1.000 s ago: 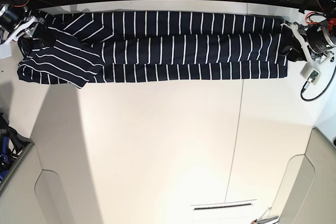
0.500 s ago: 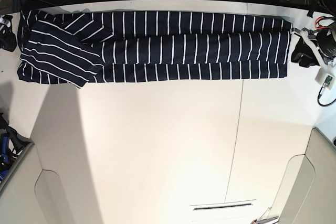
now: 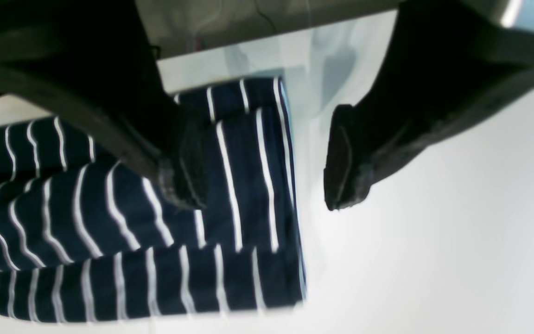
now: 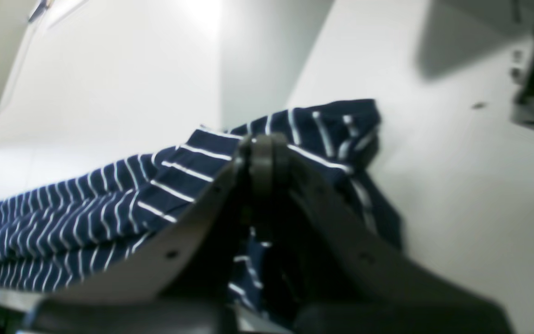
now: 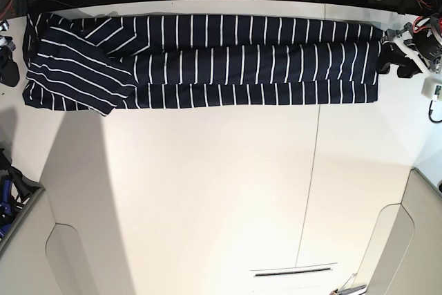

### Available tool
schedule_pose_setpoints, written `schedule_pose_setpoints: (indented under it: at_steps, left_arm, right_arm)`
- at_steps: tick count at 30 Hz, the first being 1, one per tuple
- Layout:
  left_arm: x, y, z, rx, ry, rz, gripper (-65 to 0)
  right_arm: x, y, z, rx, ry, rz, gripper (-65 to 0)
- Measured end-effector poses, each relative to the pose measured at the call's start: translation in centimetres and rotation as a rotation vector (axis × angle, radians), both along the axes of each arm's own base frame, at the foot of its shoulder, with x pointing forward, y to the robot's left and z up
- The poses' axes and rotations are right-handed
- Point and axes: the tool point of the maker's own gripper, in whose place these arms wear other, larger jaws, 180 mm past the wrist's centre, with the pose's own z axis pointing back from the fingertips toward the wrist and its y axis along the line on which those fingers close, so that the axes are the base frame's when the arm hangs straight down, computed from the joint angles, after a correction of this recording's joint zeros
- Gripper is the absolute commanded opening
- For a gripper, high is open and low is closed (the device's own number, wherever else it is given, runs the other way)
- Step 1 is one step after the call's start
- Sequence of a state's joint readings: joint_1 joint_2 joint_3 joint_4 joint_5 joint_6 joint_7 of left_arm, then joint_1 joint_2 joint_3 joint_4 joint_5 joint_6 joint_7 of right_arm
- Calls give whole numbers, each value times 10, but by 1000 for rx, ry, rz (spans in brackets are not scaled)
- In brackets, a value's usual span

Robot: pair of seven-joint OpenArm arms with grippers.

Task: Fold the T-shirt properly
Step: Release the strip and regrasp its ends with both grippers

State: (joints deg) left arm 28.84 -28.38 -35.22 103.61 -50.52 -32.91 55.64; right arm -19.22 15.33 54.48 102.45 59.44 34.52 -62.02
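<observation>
the t-shirt (image 5: 200,60) lies flat along the far edge of the white bench (image 5: 221,198), folded lengthwise into a long narrow band, with one sleeve end folded over at an angle on the base view's left. the left claw (image 3: 267,157) hangs above the shirt's hem end on the base view's right, its pads spread wide and grasping nothing; one pad (image 3: 183,167) sits over the striped cloth, the other (image 3: 341,162) over bare bench just beside the hem. the right claw (image 4: 264,153) is clenched tight, its tips pressed together with nothing between them, poised by the sleeve end.
</observation>
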Motion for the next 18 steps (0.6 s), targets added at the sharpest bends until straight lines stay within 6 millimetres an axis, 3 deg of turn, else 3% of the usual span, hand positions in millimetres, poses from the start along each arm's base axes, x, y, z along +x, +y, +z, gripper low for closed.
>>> schedule_pose_setpoints:
  at_steps: [10,18]
  left_arm:
    - [-5,9,-18,-104,-5,77,-227]
    - [-13,10,-31,-183,-4,86,-226]
  right_arm:
    - [13,60,-46,6,105,177,-650]
    - [3,68,-95,60,222,166,-650]
